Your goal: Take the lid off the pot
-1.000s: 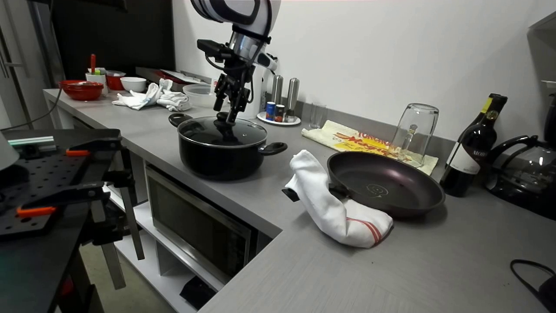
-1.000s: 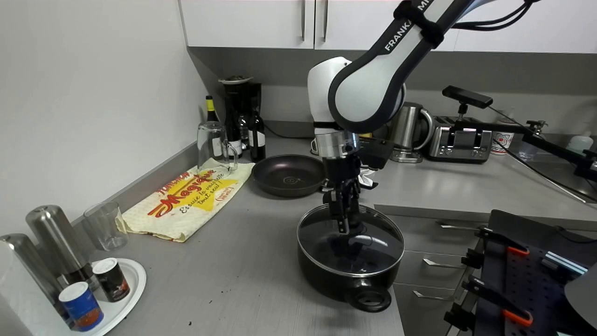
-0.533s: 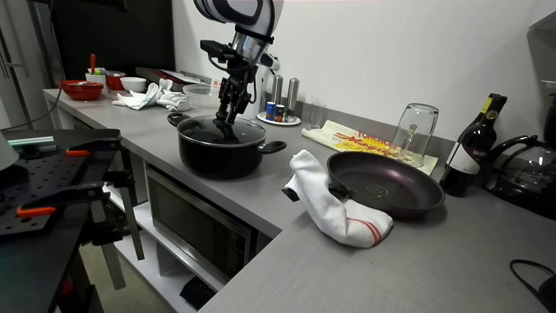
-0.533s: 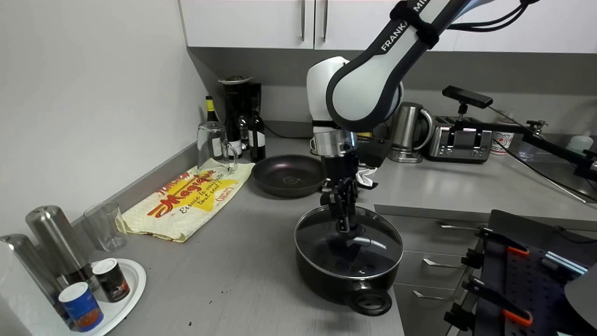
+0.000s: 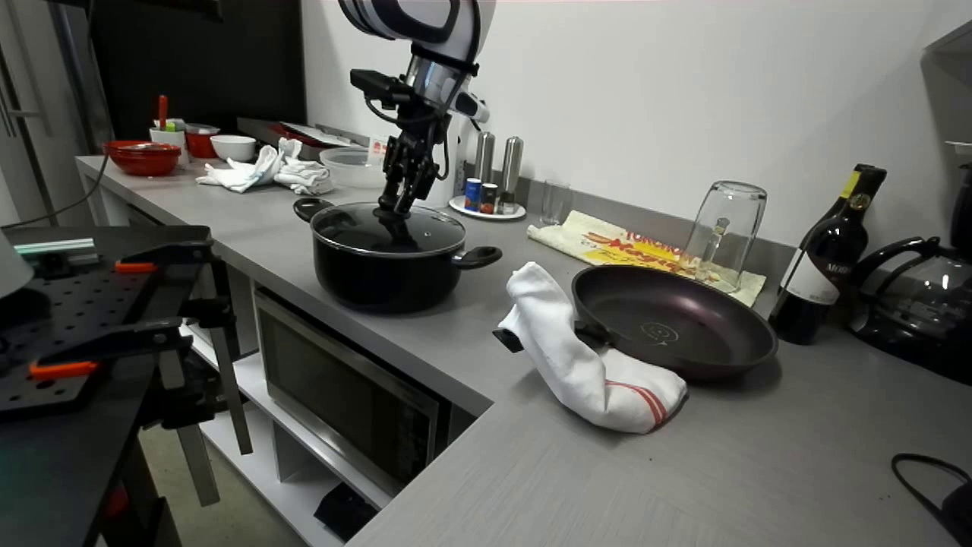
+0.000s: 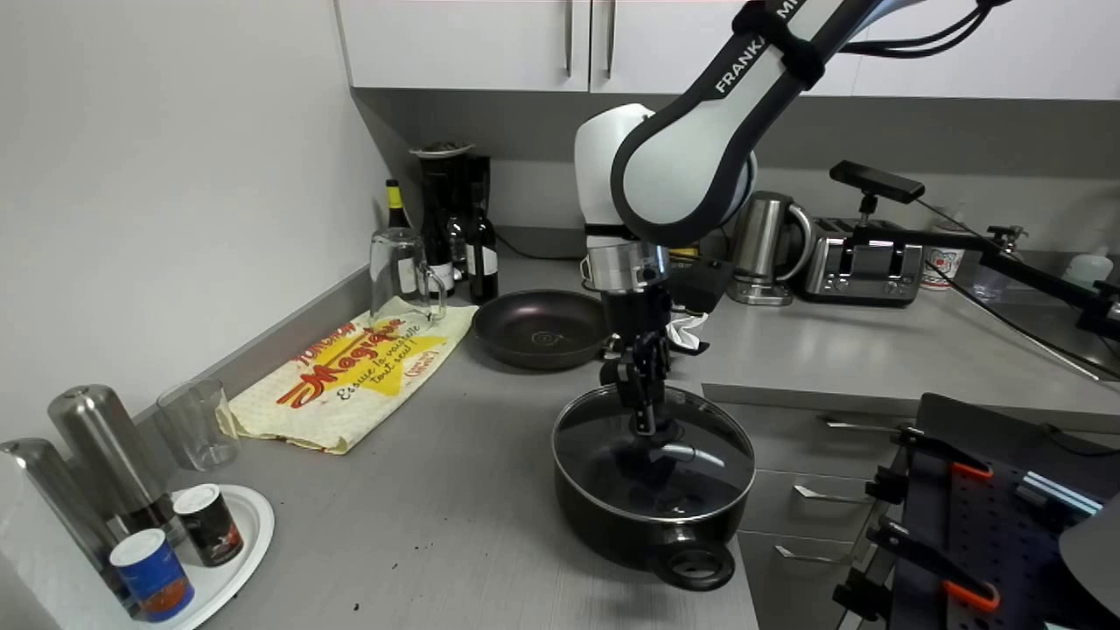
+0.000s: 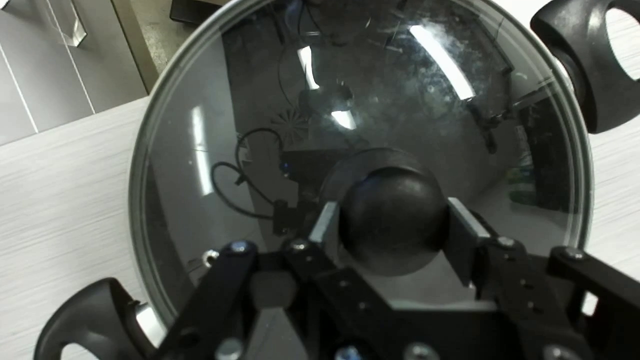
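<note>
Atop the black pot (image 5: pixel 387 279), near the edge of the counter (image 6: pixel 420 507): glass lid (image 6: pixel 654 477) seated rim to rim, not yet lifted. Its knob (image 7: pixel 395 227) lies squarely within the claw (image 7: pixel 393 212), pads (image 7: pixel 324 223) on opposite sides, seemingly clamped on it. Lid round, no long axis; pot handles (image 7: pixel 587 60) run slantwise to the grip line. Likely next: straight up, rim clearing evenly all round
</note>
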Controlling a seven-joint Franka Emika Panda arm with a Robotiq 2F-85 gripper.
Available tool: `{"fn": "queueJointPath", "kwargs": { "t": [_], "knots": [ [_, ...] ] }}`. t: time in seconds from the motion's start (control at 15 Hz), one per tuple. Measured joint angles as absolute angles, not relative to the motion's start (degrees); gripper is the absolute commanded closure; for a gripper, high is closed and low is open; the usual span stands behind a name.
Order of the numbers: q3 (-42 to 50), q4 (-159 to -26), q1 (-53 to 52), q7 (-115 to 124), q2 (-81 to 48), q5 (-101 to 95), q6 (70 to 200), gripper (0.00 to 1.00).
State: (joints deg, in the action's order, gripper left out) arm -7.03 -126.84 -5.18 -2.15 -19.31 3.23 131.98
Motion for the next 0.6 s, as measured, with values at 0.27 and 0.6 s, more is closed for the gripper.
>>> {"fn": "queueJointPath", "kwargs": {
  "t": [0.27, 0.6],
  "knots": [
    [-7.5, -128.0, -5.6, -2.1, -17.5, 3.2, 132.0, 0.74],
    [-8.1, -130.7, -6.6, -2.1, -11.7, 3.2, 131.7, 0.74]
  ]
}}
